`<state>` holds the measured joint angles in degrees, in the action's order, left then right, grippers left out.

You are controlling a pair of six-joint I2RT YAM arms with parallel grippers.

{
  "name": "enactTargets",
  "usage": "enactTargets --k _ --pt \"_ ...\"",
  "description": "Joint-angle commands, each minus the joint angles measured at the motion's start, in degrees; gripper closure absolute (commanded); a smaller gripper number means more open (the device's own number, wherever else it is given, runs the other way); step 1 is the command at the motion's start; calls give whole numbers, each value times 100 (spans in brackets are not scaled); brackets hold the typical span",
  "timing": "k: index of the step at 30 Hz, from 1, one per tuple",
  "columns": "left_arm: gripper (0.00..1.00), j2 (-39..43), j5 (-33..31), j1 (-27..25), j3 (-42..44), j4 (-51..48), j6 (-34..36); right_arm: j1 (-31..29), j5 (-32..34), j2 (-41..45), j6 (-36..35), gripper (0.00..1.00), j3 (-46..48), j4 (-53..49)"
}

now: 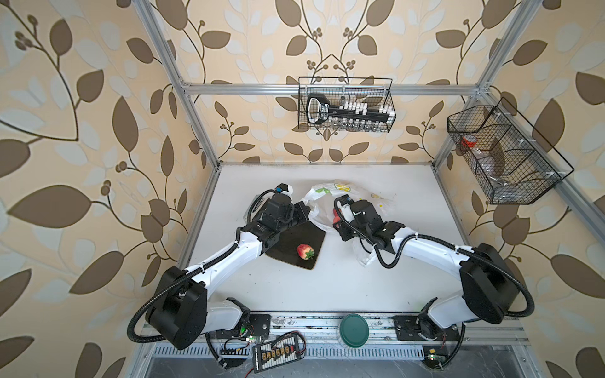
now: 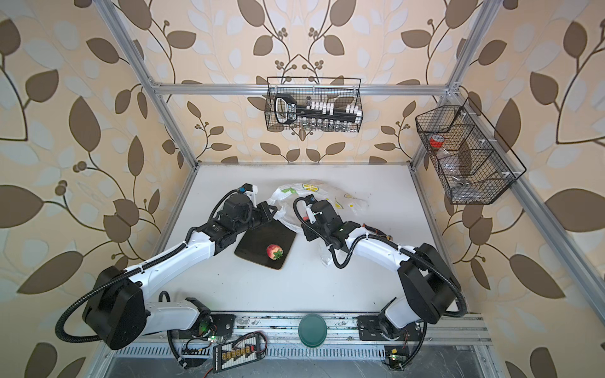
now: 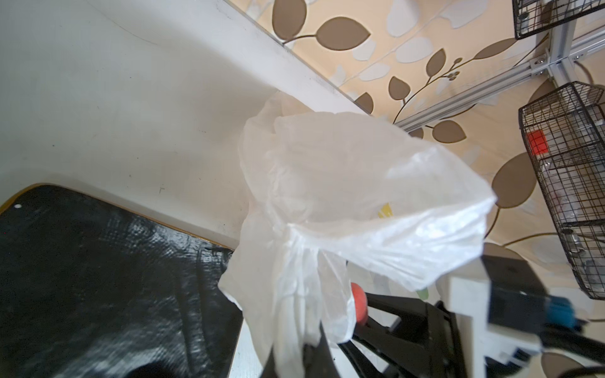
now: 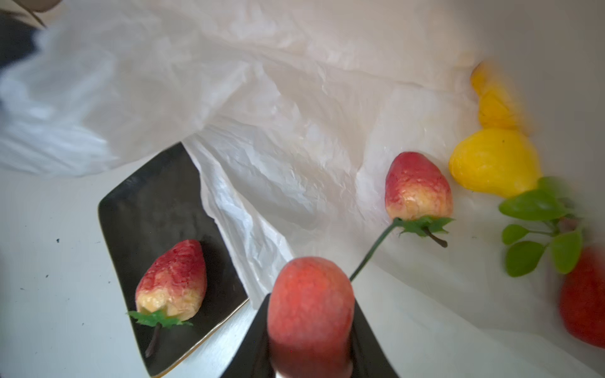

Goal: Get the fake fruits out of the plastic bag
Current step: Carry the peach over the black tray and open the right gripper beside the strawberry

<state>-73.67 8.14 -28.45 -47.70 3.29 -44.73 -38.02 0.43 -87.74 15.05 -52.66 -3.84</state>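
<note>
One strawberry laid on black plate; cherry gripped by right jaws; plastic bag pinched by left jaws. Left inside: second strawberry, pears, sprig.

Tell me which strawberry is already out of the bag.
The strawberry lying on the black plate; the other strawberry lies inside the bag, next to a yellow pear.

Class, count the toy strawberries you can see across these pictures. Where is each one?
2: one strawberry on the black plate; another inside the plastic bag. More may be hidden in the bag.
</note>
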Motion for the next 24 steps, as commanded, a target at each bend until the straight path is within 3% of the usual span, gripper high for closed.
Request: enactTargets --k 1,6,10,24 --pt "100 116 50 9 -184 179 136 -149 -85 -40 179 80 -314 137" --pt "100 -70 202 156 -357 137 361 -805 -244 56 -495 79 -255 492" --pt "100 -254 339 301 -549 119 488 -1091 -324 -125 -626 79 -228 542" --pt "100 -506 413 472 -758 75 597 -1102 397 -1937 510 76 -1212 532"
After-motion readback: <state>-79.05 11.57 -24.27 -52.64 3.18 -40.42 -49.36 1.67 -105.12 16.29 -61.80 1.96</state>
